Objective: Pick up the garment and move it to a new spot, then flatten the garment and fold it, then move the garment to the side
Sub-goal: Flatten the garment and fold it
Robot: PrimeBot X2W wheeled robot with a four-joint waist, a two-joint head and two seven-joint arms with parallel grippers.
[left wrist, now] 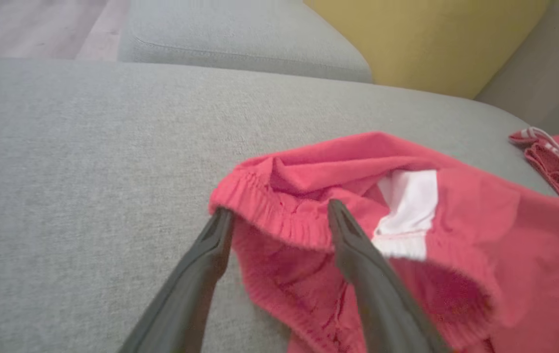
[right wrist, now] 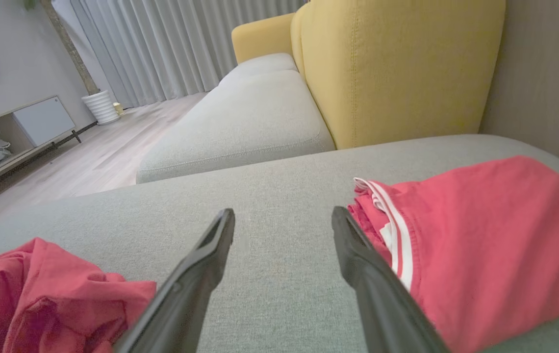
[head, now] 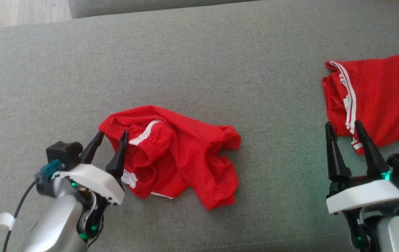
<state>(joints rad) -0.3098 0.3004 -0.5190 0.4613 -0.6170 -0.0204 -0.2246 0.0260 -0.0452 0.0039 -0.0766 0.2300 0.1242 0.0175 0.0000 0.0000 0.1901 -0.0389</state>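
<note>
Robot arms over a grey sofa (head: 199, 52). At the near edge, the left gripper (head: 112, 133) has its two dark fingers spread wide and holds nothing. Its tips are at the left rim of a crumpled pair of red shorts (head: 182, 154).

In the left wrist view the gripper straddles the gathered waistband (left wrist: 260, 208). One finger is just off the cloth over bare cushion, and the other lies across the red fabric beside a white patch (left wrist: 407, 211). Whether either tip touches the cloth cannot be told.

The shorts lie in a rumpled heap near the middle of the seat, with the waistband toward the left gripper and a white stripe (head: 145, 134) showing among the folds.

On the robot's right, the right gripper (head: 343, 123) is likewise wide open and empty. One of its fingers is over bare cushion and the other is at the edge of a striped garment (head: 385, 98). That piece is also red and lies flatter, with white stripes down the side nearest the gripper. It runs out of the head view at the right. The two red pieces are well apart, with bare grey cushion between them.

Beyond, a second grey seat (right wrist: 240, 127) adjoins the first, with a yellow backrest (right wrist: 397, 68) behind it. Farther off, a pale wood floor (right wrist: 103, 157) leads to a low cabinet (right wrist: 24, 122), a white ribbed pot (right wrist: 99, 107) and grey curtains (right wrist: 171, 44).
</note>
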